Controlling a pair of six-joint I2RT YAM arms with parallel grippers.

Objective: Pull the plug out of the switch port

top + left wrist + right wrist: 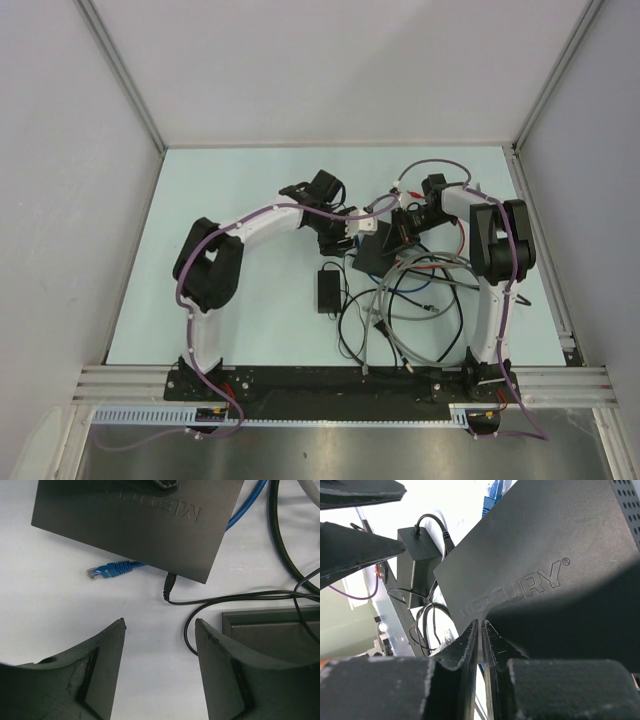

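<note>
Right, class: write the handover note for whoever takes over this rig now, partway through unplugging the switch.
Left hand: open, hovering over the table, just short of the black power plug.
Right hand: shut, tips at the top face of the switch, seemingly steadying it.
Things: the power plug appears seated in the switch's edge. The blue network plug lies loose beside the switch, and the power adapter is nearby.
Done: the blue plug is out.
Left: probably grip the power plug and pull it free.
</note>
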